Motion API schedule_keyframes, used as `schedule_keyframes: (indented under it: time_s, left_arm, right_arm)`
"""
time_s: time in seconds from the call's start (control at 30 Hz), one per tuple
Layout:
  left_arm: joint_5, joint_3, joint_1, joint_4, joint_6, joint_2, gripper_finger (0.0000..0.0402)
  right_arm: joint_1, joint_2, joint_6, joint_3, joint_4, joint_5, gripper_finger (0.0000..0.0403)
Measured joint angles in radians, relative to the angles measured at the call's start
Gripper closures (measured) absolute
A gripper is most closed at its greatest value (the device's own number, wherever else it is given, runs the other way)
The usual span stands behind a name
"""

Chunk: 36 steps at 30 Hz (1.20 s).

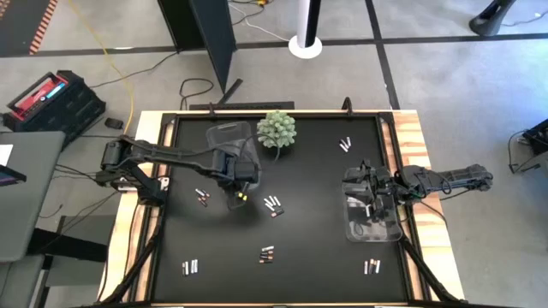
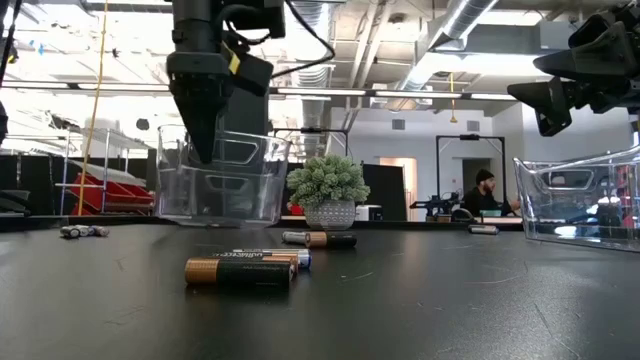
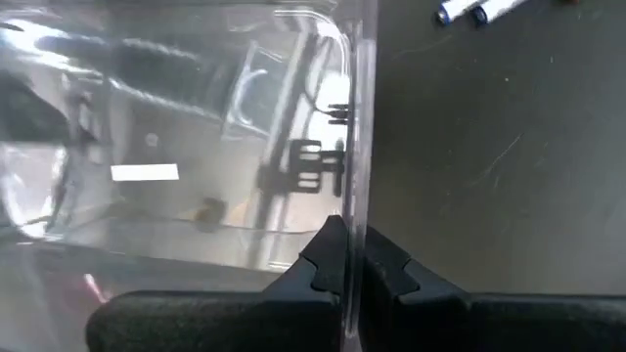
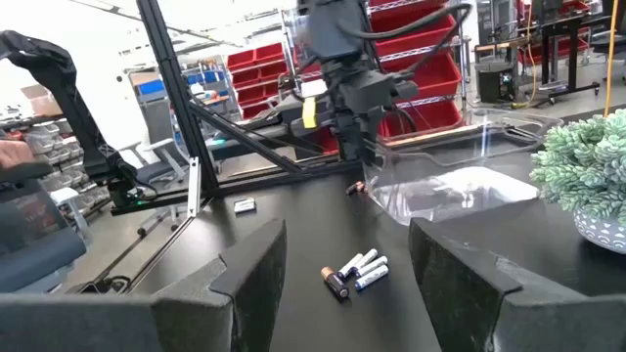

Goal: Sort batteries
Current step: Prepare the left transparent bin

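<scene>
Batteries lie in small groups on the black mat: [image 1: 202,198], [image 1: 274,205], [image 1: 267,254], [image 1: 190,267], [image 1: 371,267], [image 1: 345,145]. The nearest group shows in the low view [image 2: 240,270]. My left gripper [image 1: 238,184] [image 2: 205,155] points down, shut, at the near wall of the left clear bin [image 1: 229,141] [image 2: 225,180]. No battery shows between its fingers [image 3: 328,264]. My right gripper [image 4: 347,284] waits level and open above the right clear bin [image 1: 372,224] [image 2: 585,200]. My left gripper comes from above with its tips below the bin's rim, at the near wall [image 3: 357,147]. That wall shows edge-on, in line with the slit between the shut fingers. Whether the fingers touch the wall I cannot tell.
A green spiky plant in a pot [image 1: 277,130] [image 2: 328,190] stands at the far side, right of the left bin. The mat has a raised wooden frame [image 1: 411,145] around it. Open mat lies in the middle. A person sits in the room behind [image 2: 485,190].
</scene>
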Motion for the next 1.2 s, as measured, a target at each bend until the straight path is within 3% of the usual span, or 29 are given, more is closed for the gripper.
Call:
schedule_keyframes:
  time_s: [0.4,0.6,0.83,1.2]
  left_arm:
    - [-0.056,0.0,-0.103,-0.039,0.167,0.0,0.0401]
    - [-0.078,-0.044,-0.101,-0.074,0.137,-0.001,0.0401]
    - [-0.086,-0.179,-0.107,0.025,0.099,-0.009,0.0401]
    - [-0.111,-0.167,-0.096,0.076,0.163,-0.012,0.04]
  right_arm:
    - [0.0,0.0,0.0,0.0,0.0,0.0,0.0168]
    - [0.0,0.0,0.0,0.0,0.0,0.0,0.0168]
    - [0.0,0.0,0.0,0.0,0.0,0.0,0.0168]
    - [0.0,0.0,0.0,0.0,0.0,0.0,0.0168]
